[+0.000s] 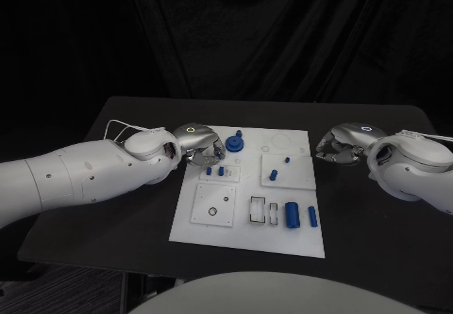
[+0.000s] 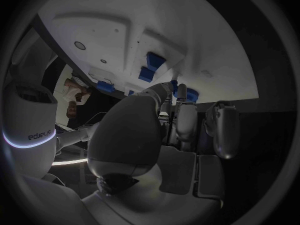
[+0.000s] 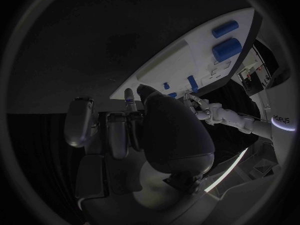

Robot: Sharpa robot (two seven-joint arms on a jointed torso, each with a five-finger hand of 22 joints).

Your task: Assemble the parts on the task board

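The white task board [image 1: 283,239] lies mid-table. At its far-left corner my left hand [image 1: 196,147] reaches in, fingertips right by a round blue part with a peg [image 1: 234,143]. In the left wrist view the fingertips [image 2: 180,92] meet a blue piece [image 2: 191,95]; I cannot tell whether they grip it. My right hand [image 1: 340,147] hovers just off the board's right edge, fingers loosely curled and holding nothing. Two small blue pegs [image 1: 215,171] and two more pegs [image 1: 273,174] stand on the board. Two blue cylinders [image 1: 292,214] lie near its front.
Black tabletop [image 1: 104,222] surrounds the board, with free room to the left, right and front. In the right wrist view the board [image 3: 181,60] runs behind my right hand [image 3: 144,130], its two cylinders [image 3: 226,49] at the far end.
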